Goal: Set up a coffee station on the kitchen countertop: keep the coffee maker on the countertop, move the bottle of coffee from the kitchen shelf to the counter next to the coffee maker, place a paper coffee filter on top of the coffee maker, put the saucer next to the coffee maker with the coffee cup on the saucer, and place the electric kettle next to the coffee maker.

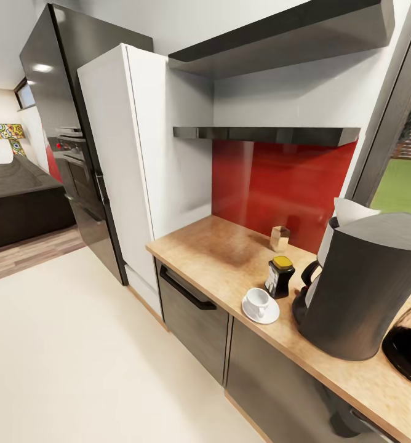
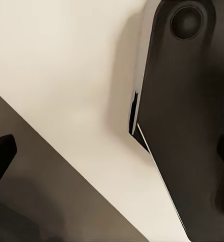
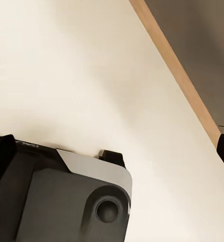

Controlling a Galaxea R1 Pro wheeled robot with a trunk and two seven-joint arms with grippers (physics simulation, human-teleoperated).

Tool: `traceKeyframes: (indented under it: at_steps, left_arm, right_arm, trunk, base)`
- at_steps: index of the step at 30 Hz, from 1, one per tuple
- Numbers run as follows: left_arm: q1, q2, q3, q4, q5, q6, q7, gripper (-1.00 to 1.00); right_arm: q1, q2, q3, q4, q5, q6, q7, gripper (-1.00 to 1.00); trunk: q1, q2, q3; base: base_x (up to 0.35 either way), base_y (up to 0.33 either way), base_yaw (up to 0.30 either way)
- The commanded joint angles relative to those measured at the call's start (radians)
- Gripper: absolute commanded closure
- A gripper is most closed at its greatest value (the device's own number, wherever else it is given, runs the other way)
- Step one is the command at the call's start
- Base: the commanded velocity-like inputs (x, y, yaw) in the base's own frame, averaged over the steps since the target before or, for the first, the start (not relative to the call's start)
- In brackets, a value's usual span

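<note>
Coffee cup (image 1: 257, 299) on saucer (image 1: 261, 312), beside bottle of coffee (image 1: 280, 277).

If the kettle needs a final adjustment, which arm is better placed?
Right, probably. The electric kettle sits at the head view's right edge, beyond the coffee maker, on the right arm's side. Both wrist cameras look down at the floor, so neither arm is raised; the advantage is slight.

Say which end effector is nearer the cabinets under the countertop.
Likely right: right end effector hangs over floor beside the tan plinth of the cabinets; left end effector hangs over floor beside the robot's base.
</note>
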Motion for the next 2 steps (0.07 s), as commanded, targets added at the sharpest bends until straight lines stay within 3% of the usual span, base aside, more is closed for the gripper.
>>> traceKeyframes:
  at_steps: [1,2]
  left_arm:
    - [0.000,0.000,-0.006,0.000,0.010,-0.003,0.002,-1.00]
    - [0.000,-0.001,-0.005,0.000,0.011,-0.003,0.001,-1.00]
  right_arm:
    - [-0.001,0.000,0.008,0.001,-0.009,-0.003,-0.003,-1.00]
    - [-0.001,0.000,0.008,0.001,-0.009,-0.003,-0.003,-1.00]
  trunk:
    - [0.000,-0.001,-0.001]
    - [0.000,-0.001,-0.001]
  base:
    - [0.000,0.000,0.000]
    - [0.000,0.000,0.000]
